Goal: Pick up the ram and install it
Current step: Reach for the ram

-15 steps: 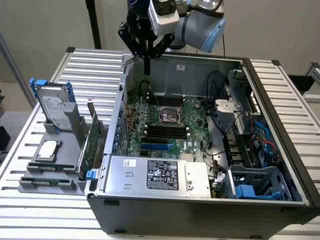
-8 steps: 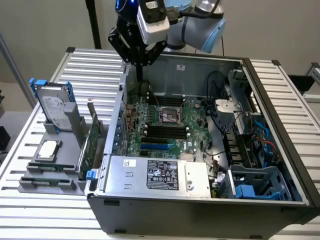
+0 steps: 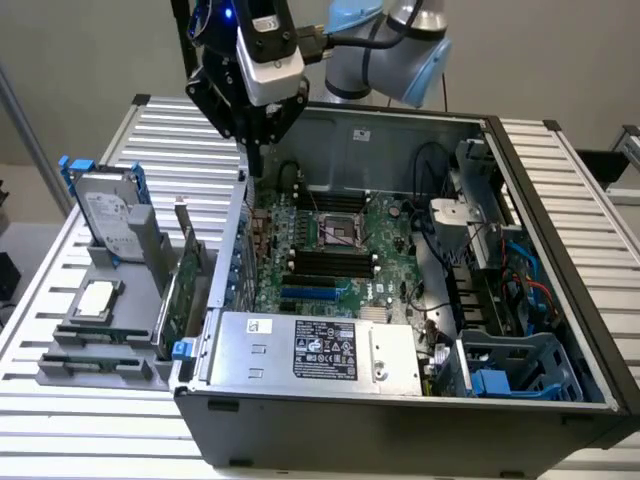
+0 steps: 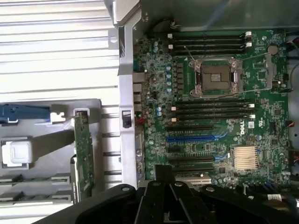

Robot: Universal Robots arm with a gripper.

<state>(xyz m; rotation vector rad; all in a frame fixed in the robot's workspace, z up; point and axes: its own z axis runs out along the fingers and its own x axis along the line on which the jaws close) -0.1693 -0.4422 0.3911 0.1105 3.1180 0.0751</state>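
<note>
From my console I saw the gripper (image 3: 255,150) hanging in the upper part of the exterior view, toward the exterior view's left, just above the wall on that side of the open computer case (image 3: 400,430). Its fingers were drawn together, and I saw nothing held between them. In the wrist view the gripper (image 4: 164,173) looked down on the motherboard (image 4: 205,140). There I could see the processor socket (image 4: 212,77) with rows of black memory slots (image 4: 212,109) on either side of it, and a blue slot (image 4: 191,138) and a finned heat sink (image 4: 244,156) nearer the gripper. The ram (image 3: 100,337) stood on its long edge in a grey holder (image 3: 60,378) in the lower left of the exterior frame, outside the case and well apart from the gripper. A second narrow stick stood just beside it, nearer the frame's lower edge. In the same holder I made out the square silver processor chip (image 3: 95,300) just above the ram in the frame and a hard drive (image 3: 105,215) standing tilted above that. The larger green expansion card (image 3: 180,290) stood on edge between the holder's flat part and the case. Holder and case stood on a white slatted table (image 3: 40,440). Inside the case, a silver power supply (image 3: 310,350) with a black label sat in the lower middle of the frame, below the motherboard.
</note>
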